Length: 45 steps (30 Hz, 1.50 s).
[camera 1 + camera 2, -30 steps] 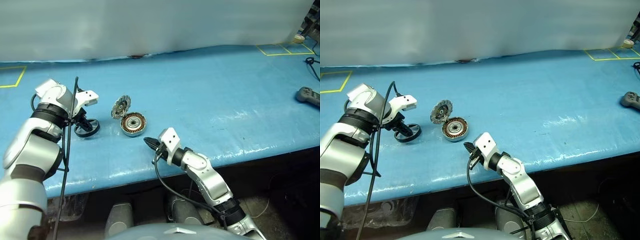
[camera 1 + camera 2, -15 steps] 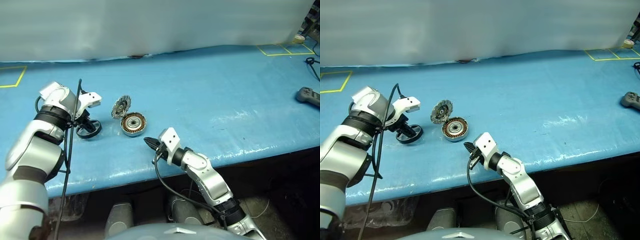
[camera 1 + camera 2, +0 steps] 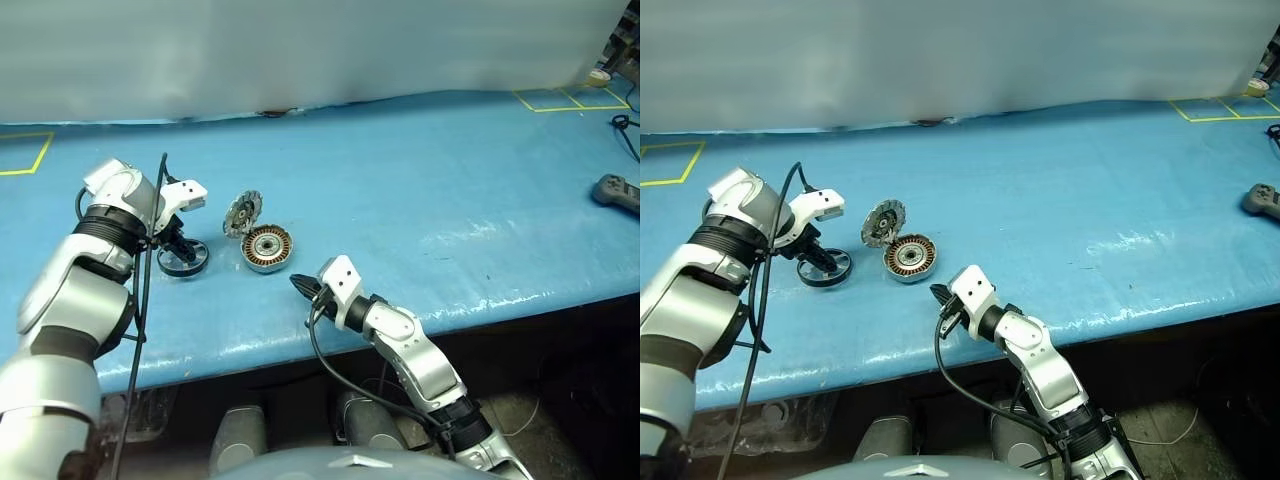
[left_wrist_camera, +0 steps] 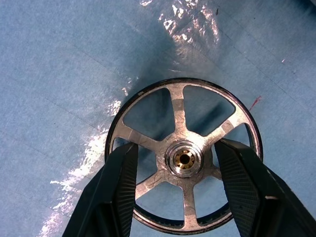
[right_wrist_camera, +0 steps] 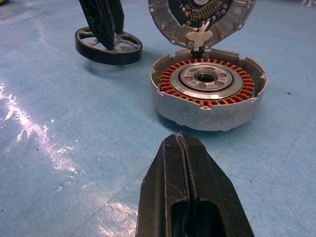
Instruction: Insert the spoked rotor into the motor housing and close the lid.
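I take the motor housing (image 3: 267,248) as my landmark: it sits flat on the blue table (image 3: 430,190) with its copper windings facing up, and the lid (image 3: 241,213) stands propped open on its hinge at the far rim, so the bore is free to receive the part. The spoked rotor (image 3: 183,257) is just to the housing's left, its hub between the fingers of my left gripper (image 3: 178,250), which points nearly straight down, I judge to keep the wheel level for a flat drop onto the centre. In the right wrist view the rotor appears slightly off the table. My right gripper (image 3: 298,285) waits clamped shut and empty on the housing's near side, probably parked to push the lid over later.
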Each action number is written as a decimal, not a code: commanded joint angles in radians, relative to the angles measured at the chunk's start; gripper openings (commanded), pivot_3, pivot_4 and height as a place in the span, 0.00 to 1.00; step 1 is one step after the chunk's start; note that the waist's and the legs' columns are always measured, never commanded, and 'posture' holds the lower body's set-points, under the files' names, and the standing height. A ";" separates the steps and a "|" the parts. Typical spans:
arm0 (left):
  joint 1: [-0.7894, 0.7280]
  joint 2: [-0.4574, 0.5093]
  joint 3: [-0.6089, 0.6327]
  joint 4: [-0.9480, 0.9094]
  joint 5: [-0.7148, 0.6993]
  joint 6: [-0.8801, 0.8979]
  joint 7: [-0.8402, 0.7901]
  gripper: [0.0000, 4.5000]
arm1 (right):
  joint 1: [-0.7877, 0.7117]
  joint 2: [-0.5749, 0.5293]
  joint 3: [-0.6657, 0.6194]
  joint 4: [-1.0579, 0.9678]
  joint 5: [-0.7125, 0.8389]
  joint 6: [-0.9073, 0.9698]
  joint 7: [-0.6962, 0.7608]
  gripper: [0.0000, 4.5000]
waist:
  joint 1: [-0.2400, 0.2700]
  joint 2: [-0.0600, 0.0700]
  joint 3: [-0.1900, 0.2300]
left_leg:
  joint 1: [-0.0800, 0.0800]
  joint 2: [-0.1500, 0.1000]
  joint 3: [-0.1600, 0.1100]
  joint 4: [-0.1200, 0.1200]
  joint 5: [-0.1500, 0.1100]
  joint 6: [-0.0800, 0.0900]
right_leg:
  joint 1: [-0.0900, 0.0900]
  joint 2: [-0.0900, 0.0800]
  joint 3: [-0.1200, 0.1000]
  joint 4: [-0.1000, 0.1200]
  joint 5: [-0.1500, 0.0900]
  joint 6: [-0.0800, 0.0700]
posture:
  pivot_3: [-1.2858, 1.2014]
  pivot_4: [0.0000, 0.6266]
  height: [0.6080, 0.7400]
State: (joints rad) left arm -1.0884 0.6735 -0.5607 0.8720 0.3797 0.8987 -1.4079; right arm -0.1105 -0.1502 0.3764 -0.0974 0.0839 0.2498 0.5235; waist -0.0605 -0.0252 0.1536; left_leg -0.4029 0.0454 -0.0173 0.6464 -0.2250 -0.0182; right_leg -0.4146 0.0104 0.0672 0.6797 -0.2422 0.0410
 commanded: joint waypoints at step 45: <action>-0.017 0.002 -0.001 0.024 0.026 -0.078 0.047 0.32 | 0.000 -0.001 -0.029 -0.028 0.003 -0.011 -0.008 0.00 | 0.001 0.000 0.000 | 0.001 0.000 0.000 0.001 0.000 0.000 | 0.001 0.000 0.000 0.000 0.000 0.000 | 0.52 0.24 1.00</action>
State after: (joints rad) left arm -1.1038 0.6692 -0.5621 0.8993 0.3941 0.8253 -1.3726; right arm -0.1013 -0.1538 0.3568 -0.0975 0.0824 0.2497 0.5178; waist -0.0592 -0.0251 0.1536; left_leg -0.4021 0.0452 -0.0176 0.6470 -0.2250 -0.0182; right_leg -0.4136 0.0104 0.0672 0.6802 -0.2420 0.0413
